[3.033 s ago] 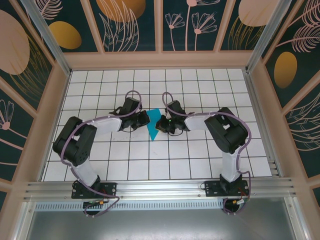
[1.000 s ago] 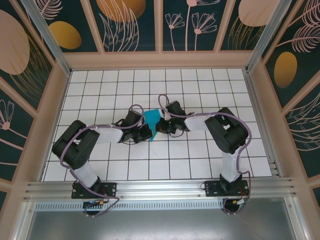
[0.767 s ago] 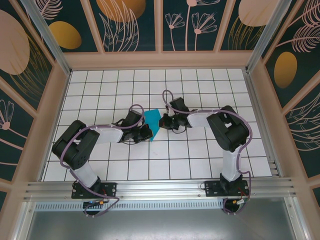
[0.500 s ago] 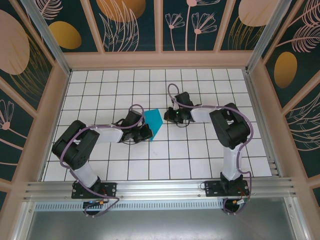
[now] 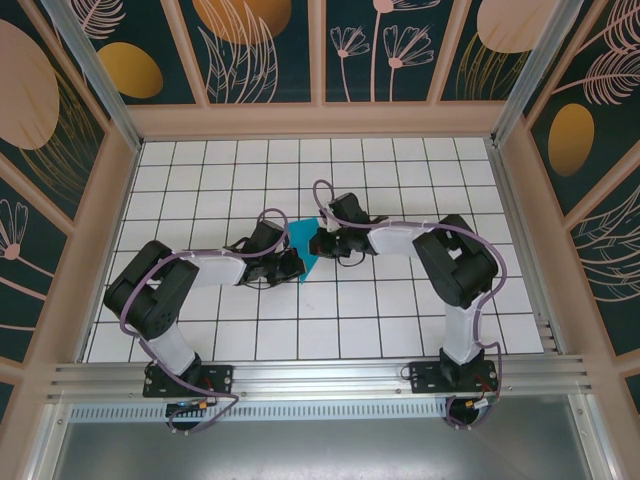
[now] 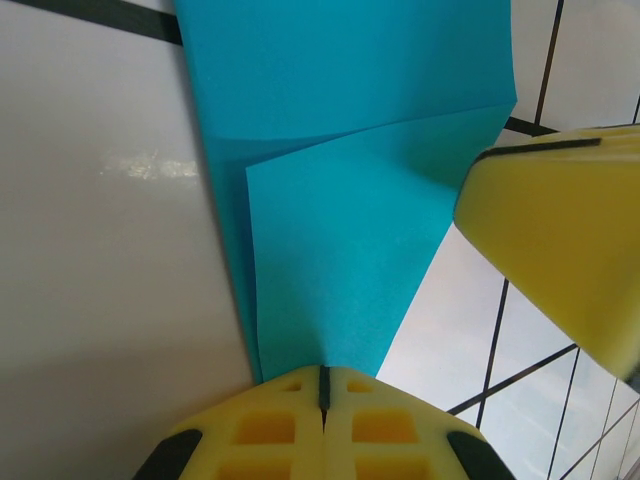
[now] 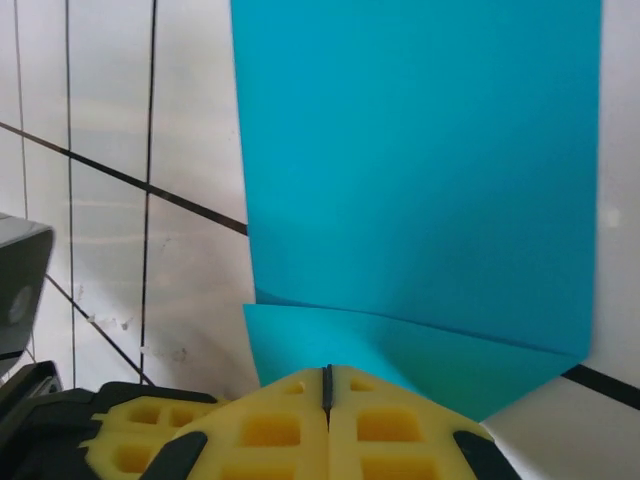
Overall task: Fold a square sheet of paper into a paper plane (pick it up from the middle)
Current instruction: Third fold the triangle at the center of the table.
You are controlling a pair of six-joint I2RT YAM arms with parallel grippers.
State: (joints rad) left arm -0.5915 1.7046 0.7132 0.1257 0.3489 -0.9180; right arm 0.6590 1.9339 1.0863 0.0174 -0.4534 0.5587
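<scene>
Both shut tight, the left end effector (image 5: pixel 296 264) and the right end effector (image 5: pixel 318 243) press the near tip and the right edge of our half-folded square sheet of paper (image 5: pixel 304 246) at the middle of the table (image 5: pixel 400 320), seemingly pinning its flaps for creasing.

The left arm (image 5: pixel 200 265) and right arm (image 5: pixel 400 240) share white links, bulky black joints, looping lilac cables (image 5: pixel 498 268) and yellow, black-trimmed fingers (image 6: pixel 270 430).

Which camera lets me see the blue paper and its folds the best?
The left wrist camera: the paper is close up and its overlapping folded layers show clearly. The right wrist camera shows it close too, mostly one flat panel with one crease. The top camera shows a small blue wedge.
</scene>
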